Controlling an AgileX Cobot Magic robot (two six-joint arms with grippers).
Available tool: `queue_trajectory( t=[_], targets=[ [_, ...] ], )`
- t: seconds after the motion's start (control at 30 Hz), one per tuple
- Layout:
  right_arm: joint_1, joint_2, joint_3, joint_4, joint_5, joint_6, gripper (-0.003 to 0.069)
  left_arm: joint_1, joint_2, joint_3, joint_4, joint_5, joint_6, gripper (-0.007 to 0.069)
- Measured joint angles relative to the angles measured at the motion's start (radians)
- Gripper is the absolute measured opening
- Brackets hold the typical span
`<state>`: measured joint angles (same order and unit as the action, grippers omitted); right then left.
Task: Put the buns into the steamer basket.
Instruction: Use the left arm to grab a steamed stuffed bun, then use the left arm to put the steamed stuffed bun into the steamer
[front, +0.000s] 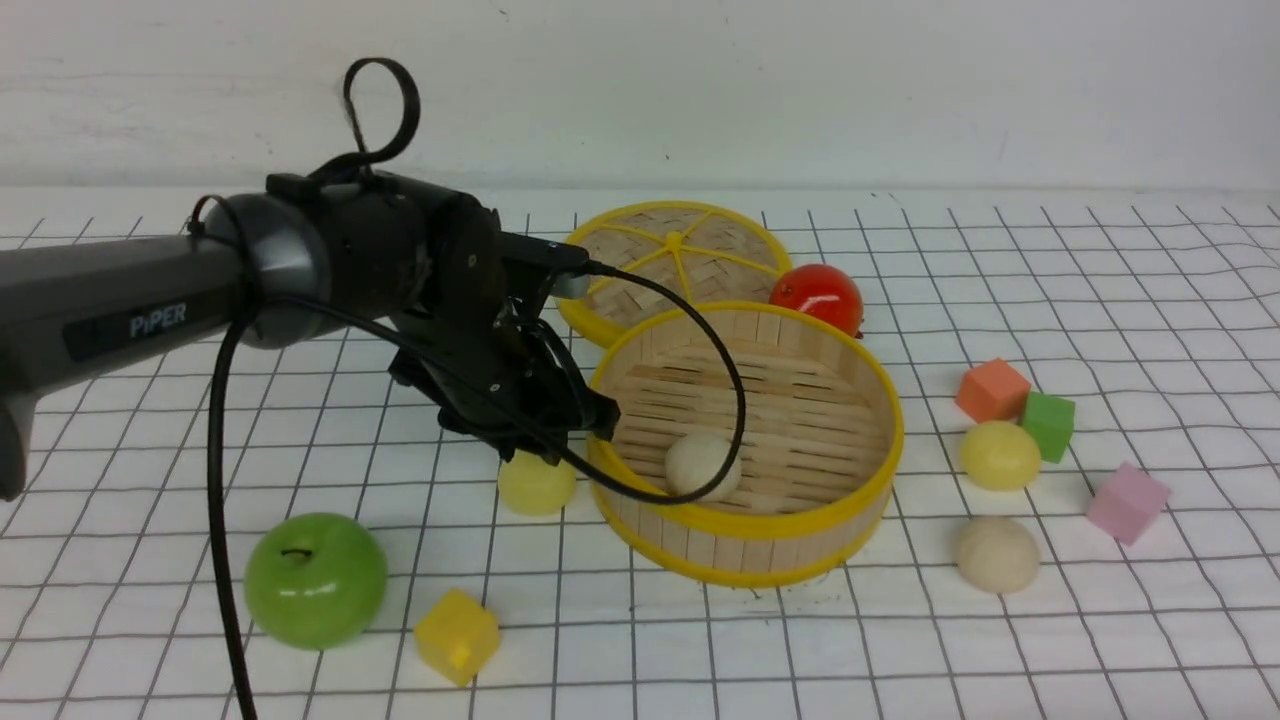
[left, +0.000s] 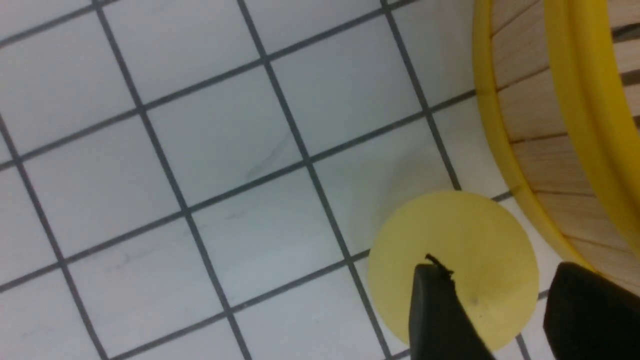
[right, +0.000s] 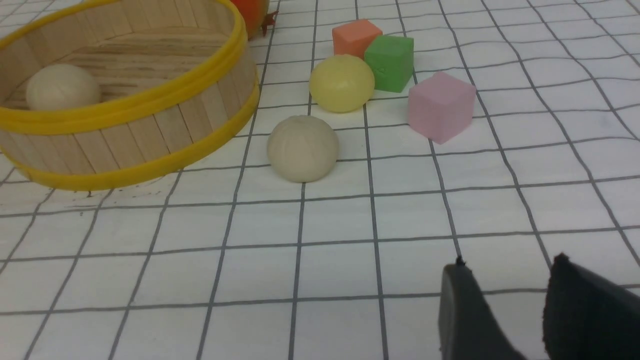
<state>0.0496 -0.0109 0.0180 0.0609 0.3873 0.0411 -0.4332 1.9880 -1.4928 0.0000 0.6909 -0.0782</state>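
Jaws of the left gripper (left: 497, 272) stand apart, grasping nothing, above a pale yellow bun (front: 537, 485) resting on the table (front: 1100, 300) just left of the steamer basket (front: 760, 520). One cream bun (front: 700, 465) lies inside the basket. Right of it lie another yellow bun (front: 1000, 455) and, nearer, another cream bun (front: 997, 555). The right gripper (right: 510, 265) is spread, empty.

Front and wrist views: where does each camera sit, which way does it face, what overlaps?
Front: between the arms, looking forward over the table; left arm above a yellow bun beside the steamer basket.
Left wrist: on the left arm, looking down; left gripper open above that bun.
Right wrist: low, facing the basket; right gripper open, empty.
Shared: all see the basket; front and right wrist see the cream bun inside it.
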Motion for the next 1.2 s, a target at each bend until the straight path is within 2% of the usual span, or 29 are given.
queue_trajectory(
  t=[0.27,0.37,0.5,0.53,0.57,0.67,0.9,1.03,1.2],
  targets=[
    [0.000,0.000,0.000,0.000,0.000,0.000,0.0241,0.002,0.044,0.000,0.000,-0.018,0.000,0.0300],
    [0.000,0.000,0.000,0.000,0.000,0.000,0.0241,0.004,0.045,0.000,0.000,-0.035,0.000,0.0271],
    [0.000,0.000,0.000,0.000,0.000,0.000,0.0241,0.004,0.047,0.000,0.000,-0.039,0.000,0.0180],
    [0.000,0.000,0.000,0.000,0.000,0.000,0.0241,0.005,0.047,0.000,0.000,-0.036,0.000,0.0097],
    [0.000,0.000,0.000,0.000,0.000,0.000,0.0241,0.005,0.047,0.000,0.000,-0.035,0.000,0.0055],
    [0.000,0.000,0.000,0.000,0.000,0.000,0.0241,0.005,0.044,0.000,0.000,-0.021,0.000,-0.0013],
    [0.000,0.000,0.000,0.000,0.000,0.000,0.0241,-0.025,-0.124,0.003,-0.010,0.087,-0.011,-0.0013],
    [0.000,0.000,0.000,0.000,0.000,0.000,0.0241,-0.066,-0.197,-0.023,-0.054,0.056,0.030,-0.0013],
    [0.000,0.000,0.000,0.000,0.000,0.000,0.0241,-0.096,-0.087,-0.139,-0.122,-0.050,0.055,-0.0013]
  ],
)
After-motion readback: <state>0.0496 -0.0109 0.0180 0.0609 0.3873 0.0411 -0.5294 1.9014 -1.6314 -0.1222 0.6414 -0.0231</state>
